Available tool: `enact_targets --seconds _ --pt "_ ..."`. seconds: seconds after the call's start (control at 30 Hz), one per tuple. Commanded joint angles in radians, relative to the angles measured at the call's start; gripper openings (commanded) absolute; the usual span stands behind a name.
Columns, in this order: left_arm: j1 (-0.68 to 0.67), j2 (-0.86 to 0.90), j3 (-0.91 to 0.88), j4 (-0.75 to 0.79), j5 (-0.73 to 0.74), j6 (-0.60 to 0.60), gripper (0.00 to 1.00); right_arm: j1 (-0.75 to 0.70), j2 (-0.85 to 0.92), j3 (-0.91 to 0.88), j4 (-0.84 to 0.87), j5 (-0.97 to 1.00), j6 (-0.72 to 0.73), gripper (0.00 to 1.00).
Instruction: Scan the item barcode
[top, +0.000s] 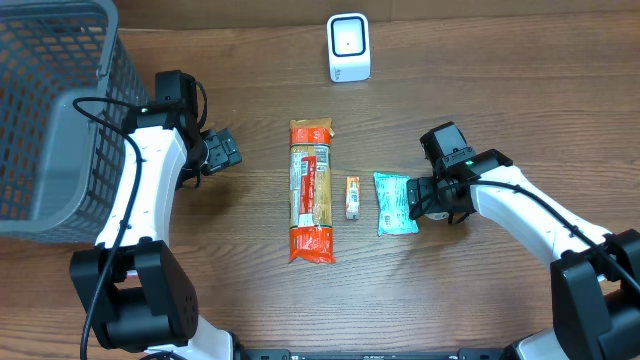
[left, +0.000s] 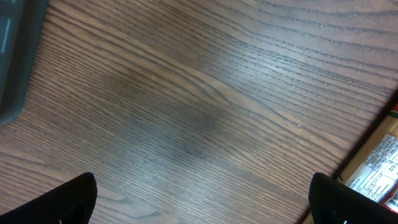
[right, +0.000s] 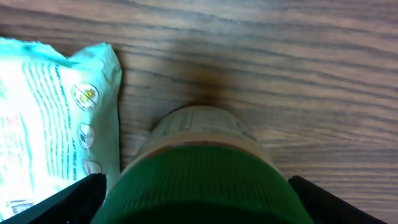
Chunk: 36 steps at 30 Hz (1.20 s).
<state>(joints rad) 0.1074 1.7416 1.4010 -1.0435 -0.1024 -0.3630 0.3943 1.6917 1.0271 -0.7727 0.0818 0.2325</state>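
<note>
- Green-capped bottle (right: 199, 174) sits on the table (right: 292, 56) beside a teal packet (right: 43, 112), between the spread fingers of the right end effector (right: 196, 190); contact is unclear.
- Spread and empty: left end effector (left: 202, 196).
- An off-centre squeeze could roll it, hiding the barcode.

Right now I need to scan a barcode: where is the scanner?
In the overhead view, the white scanner stands top centre, just beyond the upper end of the pasta packet.

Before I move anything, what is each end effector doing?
Left end effector: open, empty, over bare table.
Right end effector: open, straddling the green-capped bottle; not yet gripping it.
</note>
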Motion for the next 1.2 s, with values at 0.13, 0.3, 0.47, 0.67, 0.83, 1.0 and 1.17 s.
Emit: enact_targets --seconds 0.13,0.3,0.47,0.67,0.83,1.0,1.17 --pt "0.003 -0.002 0.008 0.001 -0.009 0.012 1.0 0.003 0.005 0.02 -0.001 0.031 0.004 0.93" --pt "0.003 -0.002 0.008 0.002 -0.009 0.012 1.0 0.003 0.005 0.019 0.0 0.029 0.004 0.93" --pt "0.003 -0.002 0.008 0.001 -0.009 0.012 1.0 0.003 0.005 0.019 -0.005 0.03 0.004 0.89" --pt "0.003 -0.002 0.008 0.001 -0.009 0.012 1.0 0.003 0.005 0.019 0.013 0.033 0.004 0.87" --pt "0.003 -0.002 0.008 0.002 -0.009 0.012 1.0 0.003 0.005 0.014 0.006 0.033 0.004 0.87" --pt "0.003 -0.002 0.008 0.002 -0.009 0.012 1.0 0.003 0.005 -0.016 0.039 0.033 0.004 0.87" --pt "0.003 -0.002 0.008 0.002 -0.009 0.012 1.0 0.003 0.005 -0.019 0.046 0.033 0.004 0.87"
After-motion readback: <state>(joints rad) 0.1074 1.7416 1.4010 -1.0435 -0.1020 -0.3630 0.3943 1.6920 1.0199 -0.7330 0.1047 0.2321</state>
